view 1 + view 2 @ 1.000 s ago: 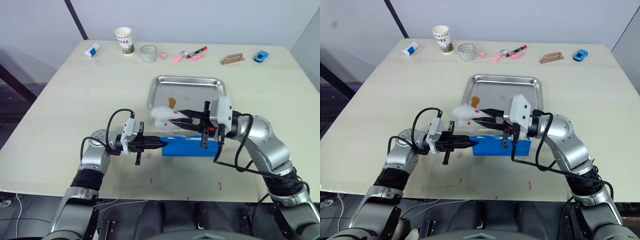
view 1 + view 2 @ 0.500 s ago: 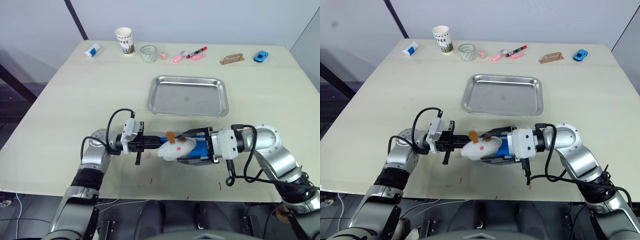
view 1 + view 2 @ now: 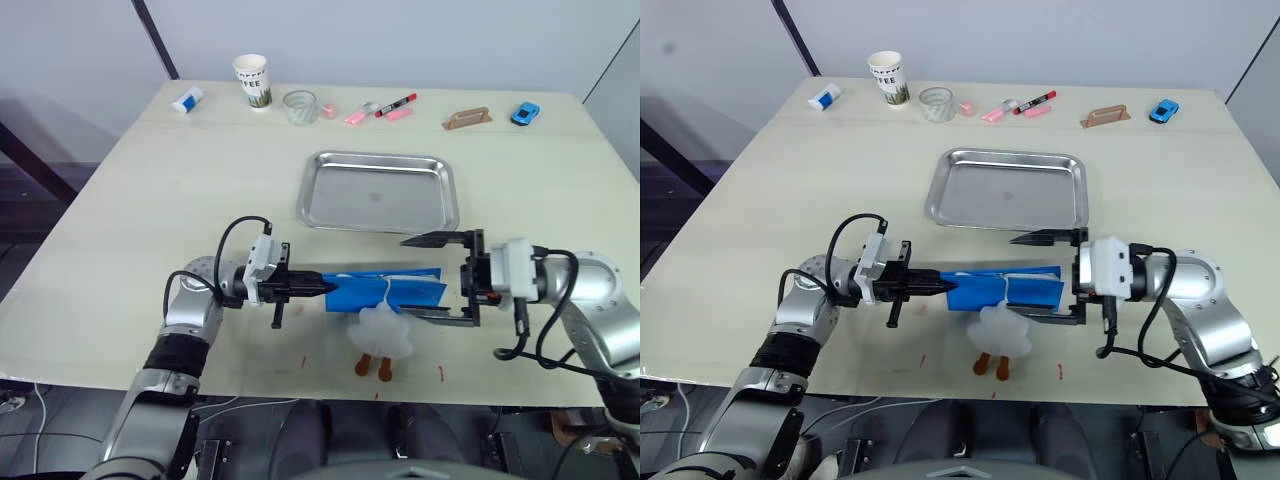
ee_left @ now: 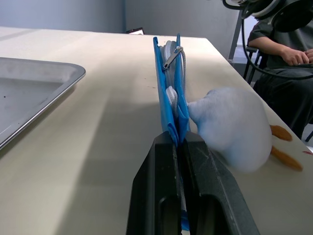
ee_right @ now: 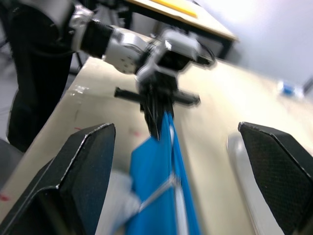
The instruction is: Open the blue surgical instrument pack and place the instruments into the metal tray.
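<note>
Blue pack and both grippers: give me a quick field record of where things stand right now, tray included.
pack: blue surgical instrument pack stands on edge on the table, zipper side up
left gripper: left gripper shut on the pack's end
right gripper: right gripper open, at the pack's other end, not gripping
plush charm: white plush charm lies on the table beside the pack
tray: metal tray holds no instruments

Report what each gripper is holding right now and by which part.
The left gripper is shut on the blue surgical instrument pack, pinching its left end edge. The right gripper is open, holding nothing.
</note>
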